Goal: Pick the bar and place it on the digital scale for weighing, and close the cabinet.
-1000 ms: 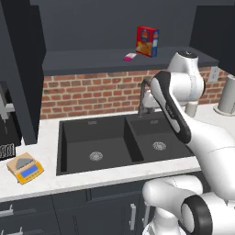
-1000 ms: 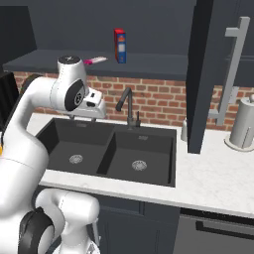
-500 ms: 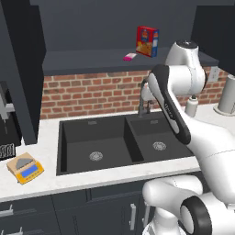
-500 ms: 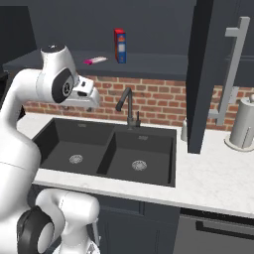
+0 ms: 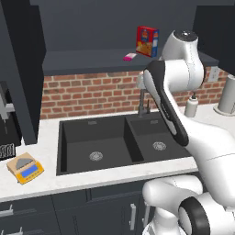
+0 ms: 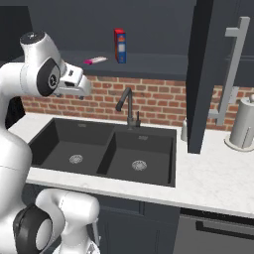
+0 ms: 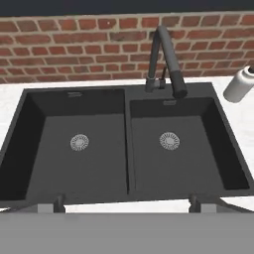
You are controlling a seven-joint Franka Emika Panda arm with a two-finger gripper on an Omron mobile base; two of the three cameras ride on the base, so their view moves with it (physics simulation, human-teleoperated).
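Bar (image 5: 130, 57) lay on the cabinet (image 6: 149, 30) shelf, left of the box (image 5: 147, 41). Hand (image 7: 127, 203) was open, empty, over the sink (image 7: 124, 149). I judged it best raised level, approaching flat.

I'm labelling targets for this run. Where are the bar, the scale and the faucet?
bar (image 5: 130, 57): left base view, middle of its pink wrapper on the shelf.
scale (image 5: 25, 168): left base view, between its grey plate and blue display.
faucet (image 7: 167, 53): hand view, on its dark spout.
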